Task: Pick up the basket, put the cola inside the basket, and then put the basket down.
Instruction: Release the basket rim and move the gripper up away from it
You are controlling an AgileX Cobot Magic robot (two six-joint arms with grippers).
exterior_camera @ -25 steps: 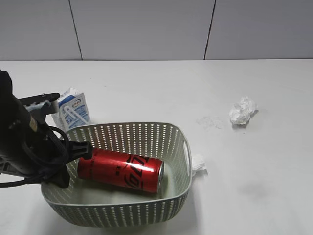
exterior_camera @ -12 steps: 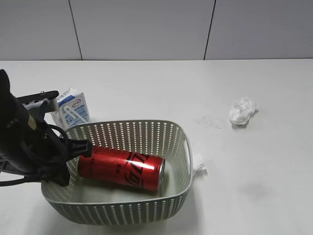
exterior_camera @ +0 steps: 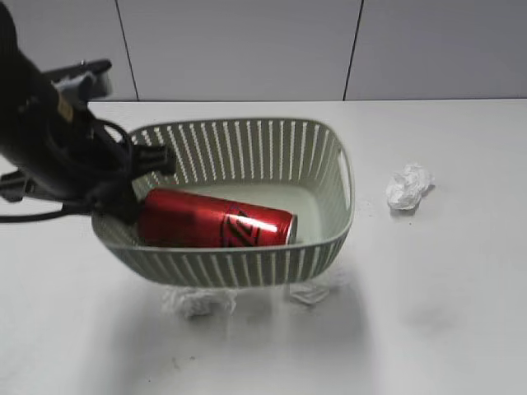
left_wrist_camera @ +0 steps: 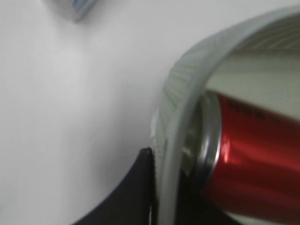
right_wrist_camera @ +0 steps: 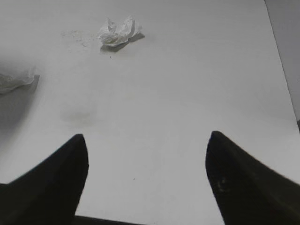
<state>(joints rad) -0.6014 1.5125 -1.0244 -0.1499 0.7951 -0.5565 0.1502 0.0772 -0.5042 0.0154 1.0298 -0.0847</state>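
Left arm: a black arm fills the upper left of the exterior view, reaching rightward to the left short end of the basket (exterior_camera: 247, 156).
Left end effector (exterior_camera: 132, 185): clamped on the basket's left rim; in the left wrist view one black finger (left_wrist_camera: 126, 197) sits against the outside of the pale green wall at bottom centre, with the wall running up past it. The inner finger is hidden.
Basket: one, sage-green with slotted walls, in the centre of the exterior view, tilted and held clear of the bench (exterior_camera: 445, 313), its shadow lying below it. One handle cut-out shows on the right end.
Cola (exterior_camera: 216, 220): one red can, lying on its side inside the basket along the near wall, silver end toward the right. In the left wrist view its other silver rim sits just inside the gripped wall at lower right.
Right end effector (right_wrist_camera: 147, 180): spread wide, two black tips at the bottom corners of the right wrist view, holding nothing, above bare bench.
Crumpled tissues: three in the exterior view, one (exterior_camera: 409, 186) at right of the basket, two (exterior_camera: 196, 301) under its near edge.
Milk carton (left_wrist_camera: 77, 7): one blurred corner, top left of the left wrist view.
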